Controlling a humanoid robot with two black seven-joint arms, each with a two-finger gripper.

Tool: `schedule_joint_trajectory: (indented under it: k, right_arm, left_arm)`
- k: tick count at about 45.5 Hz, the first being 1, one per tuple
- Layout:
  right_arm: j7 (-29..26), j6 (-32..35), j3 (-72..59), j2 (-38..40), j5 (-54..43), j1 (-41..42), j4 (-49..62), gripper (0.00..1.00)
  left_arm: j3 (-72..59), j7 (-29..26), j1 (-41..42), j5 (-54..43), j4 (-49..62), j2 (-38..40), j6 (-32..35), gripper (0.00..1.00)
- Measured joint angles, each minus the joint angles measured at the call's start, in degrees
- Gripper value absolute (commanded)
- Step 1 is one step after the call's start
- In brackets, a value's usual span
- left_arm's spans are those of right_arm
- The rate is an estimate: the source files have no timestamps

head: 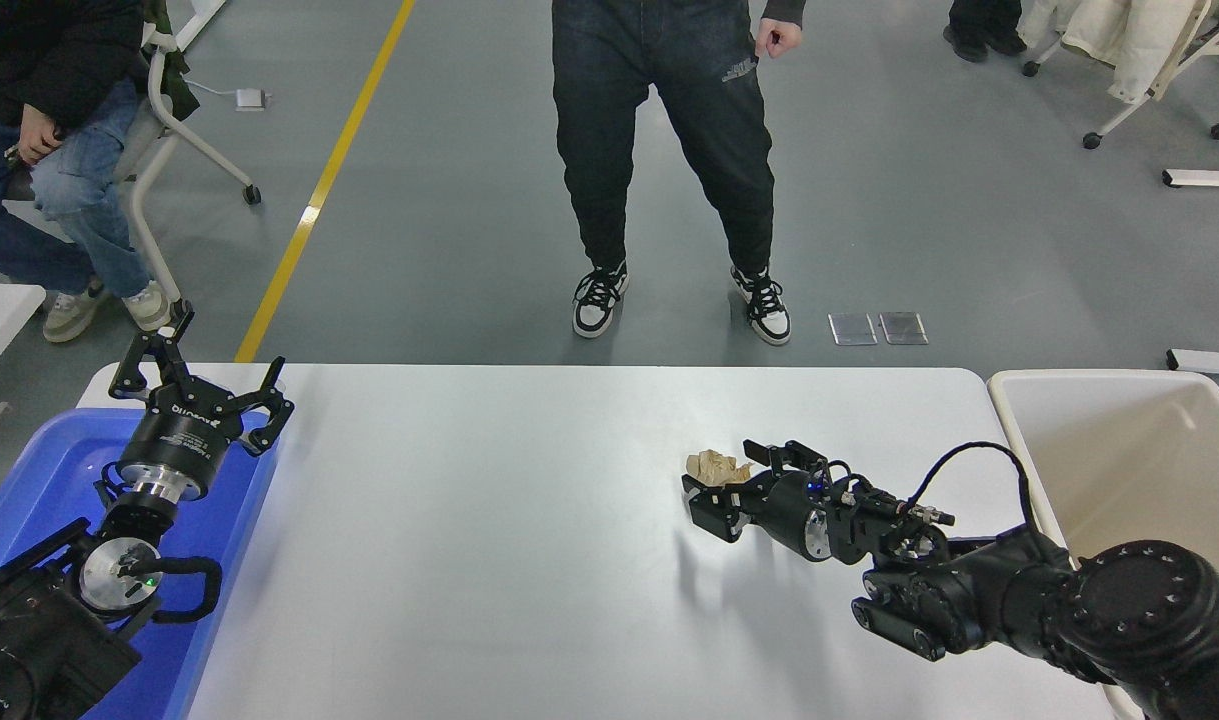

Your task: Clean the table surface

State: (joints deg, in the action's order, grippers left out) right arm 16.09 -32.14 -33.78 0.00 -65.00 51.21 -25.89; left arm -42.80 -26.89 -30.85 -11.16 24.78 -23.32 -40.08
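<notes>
The white table surface (489,540) fills the lower picture. A small crumpled tan paper wad (712,465) lies on it right of centre. My right gripper (727,474) reaches in from the lower right and sits low at the wad. It looks open, one finger on the near side and one on the far right side of the wad. My left gripper (195,376) is parked at the lower left, open and empty, above a blue plastic tub (44,470).
A beige plastic bin (1119,450) stands at the table's right end. A person in black trousers (669,120) stands beyond the far edge. Another person sits on a chair at the upper left (49,150).
</notes>
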Motion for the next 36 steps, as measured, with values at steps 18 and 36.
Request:
schedule_joint_trajectory:
  k: [18, 36]
  right_arm:
    - [0.0, 1.2, -0.3, 0.0, -0.1, -0.6, 0.8, 0.0]
    - [0.9, 2.0, -0.4, 0.0, 0.5, -0.9, 0.9, 0.0]
  left_arm:
    - [0.0, 0.0, 0.0, 0.0, 0.0, 0.0, 0.0, 1.0]
    - [0.0, 0.0, 0.0, 0.0, 0.0, 0.0, 0.0, 1.0]
